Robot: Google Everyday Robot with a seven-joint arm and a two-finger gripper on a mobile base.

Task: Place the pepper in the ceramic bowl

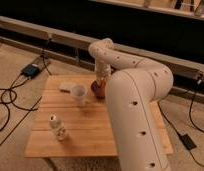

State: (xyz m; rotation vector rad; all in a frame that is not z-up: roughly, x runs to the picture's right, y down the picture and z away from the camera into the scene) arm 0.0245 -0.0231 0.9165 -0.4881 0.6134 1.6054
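Note:
My gripper (101, 79) points down over the far middle of the wooden table (95, 135). Right under it sits a round reddish-brown thing (97, 90), which looks like the ceramic bowl. A small orange-red patch (100, 84) shows at the gripper's tip, just above the bowl; it may be the pepper, but I cannot tell for certain. My thick white arm (137, 100) crosses the right half of the table and hides what lies behind it.
A clear plastic cup (79, 94) stands just left of the bowl. A flat white object (67, 86) lies at the far left. A small water bottle (58, 127) stands near the front left. Cables and a power box (31, 70) lie on the floor to the left.

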